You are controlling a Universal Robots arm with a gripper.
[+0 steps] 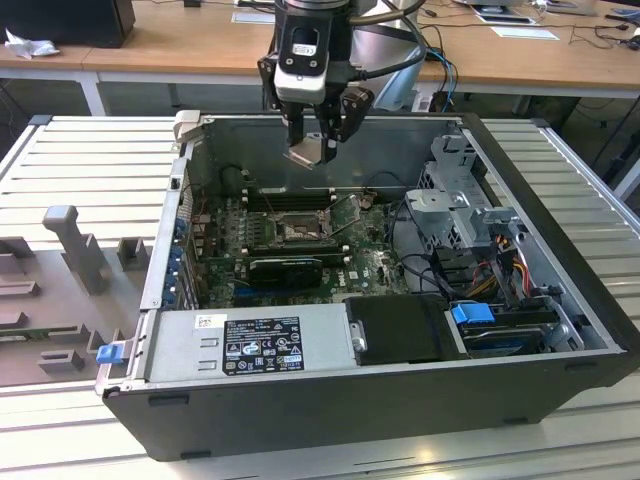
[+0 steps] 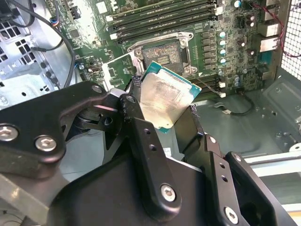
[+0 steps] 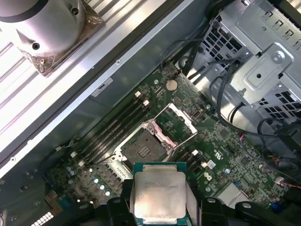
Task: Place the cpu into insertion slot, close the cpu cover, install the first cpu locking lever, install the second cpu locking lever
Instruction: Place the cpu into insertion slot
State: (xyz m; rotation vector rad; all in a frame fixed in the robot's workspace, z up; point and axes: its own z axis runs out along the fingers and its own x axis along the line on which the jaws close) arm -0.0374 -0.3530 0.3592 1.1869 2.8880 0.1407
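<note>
Got the cpu (image 1: 309, 153) pinched tight in the gripper (image 1: 316, 142), up over the open case (image 1: 350, 400).
Exterior view: hovered well above the insertion slot (image 1: 298, 230) on the green board (image 1: 370, 265). Second wrist view: gripped the cpu (image 2: 164, 101), flat and square, smeary silver top, green edge, tilted between matte black fingers (image 2: 141, 132). First wrist view: saw the insertion slot (image 3: 143, 150) bare, thin metal cpu cover (image 3: 178, 121) flipped open beside it.

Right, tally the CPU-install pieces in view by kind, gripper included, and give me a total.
cpu, held above the board: 1
insertion slot, no chip in it: 1
cpu cover, swung open: 1
gripper, closed on the cpu: 1
Total: 4
</note>
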